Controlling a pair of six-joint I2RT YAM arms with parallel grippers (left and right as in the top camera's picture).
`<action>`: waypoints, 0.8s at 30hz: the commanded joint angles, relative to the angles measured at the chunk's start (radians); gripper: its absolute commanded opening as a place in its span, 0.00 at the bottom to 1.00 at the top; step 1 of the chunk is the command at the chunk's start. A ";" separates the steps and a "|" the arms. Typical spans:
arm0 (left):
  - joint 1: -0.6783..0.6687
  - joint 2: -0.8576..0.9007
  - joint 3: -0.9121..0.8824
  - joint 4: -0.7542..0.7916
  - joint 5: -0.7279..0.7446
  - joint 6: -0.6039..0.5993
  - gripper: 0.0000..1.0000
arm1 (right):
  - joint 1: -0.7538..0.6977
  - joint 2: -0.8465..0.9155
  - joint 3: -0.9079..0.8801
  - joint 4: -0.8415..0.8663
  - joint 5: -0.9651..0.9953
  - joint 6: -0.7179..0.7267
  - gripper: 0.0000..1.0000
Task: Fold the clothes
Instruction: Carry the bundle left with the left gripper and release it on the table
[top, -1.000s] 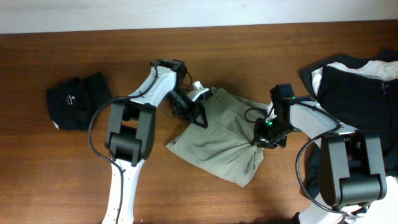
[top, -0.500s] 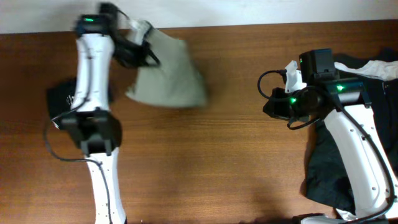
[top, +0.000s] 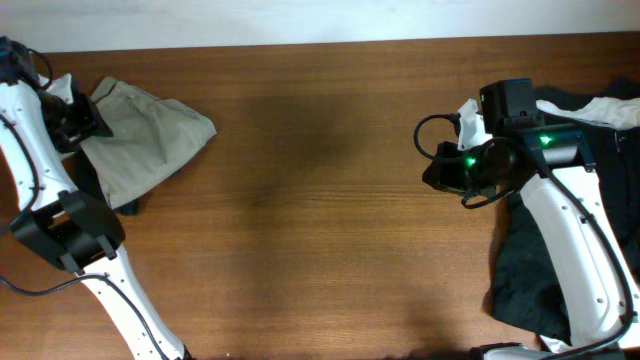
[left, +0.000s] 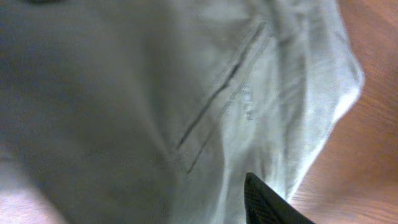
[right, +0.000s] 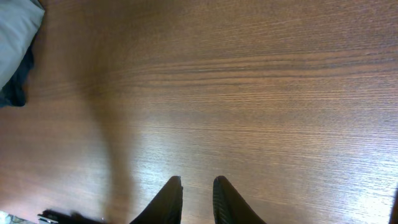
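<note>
Shorts (top: 150, 135) in khaki lie in a loose heap at the far left end of the table (top: 320, 200), one rounded corner spread toward the middle. The left gripper (top: 78, 118) sits at their left edge, where the cloth gathers toward it, and it is opening at that edge. From the left wrist camera the khaki fabric fills almost the whole view, blurred and very close. A stitched pocket slit (left: 217, 93) runs on a slant across it, and a single dark fingertip (left: 267, 202) pokes up at the bottom. A strip of bare wood shows at the right side of that view.

The right gripper (right: 194, 200) hovers over bare wood on the right half of the table, well apart from the shorts. Its two fingers stand close together with only a slim gap and nothing between them. In the top left corner of its camera view the pale shorts show, with a dark garment (right: 13, 90) peeking out from beneath them. A pile of black and white clothes (top: 590, 115) lies at the right end of the table, beside and under the right arm.
</note>
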 joint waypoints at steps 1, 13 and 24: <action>0.068 -0.059 0.032 -0.003 -0.036 -0.011 0.80 | 0.003 0.003 0.008 -0.004 0.009 0.008 0.22; 0.061 0.040 -0.270 0.195 -0.189 -0.133 0.01 | 0.004 0.003 0.008 -0.026 0.012 0.035 0.22; 0.061 -0.241 -0.177 0.072 0.100 0.024 0.17 | 0.003 -0.004 0.085 -0.008 0.014 -0.015 0.22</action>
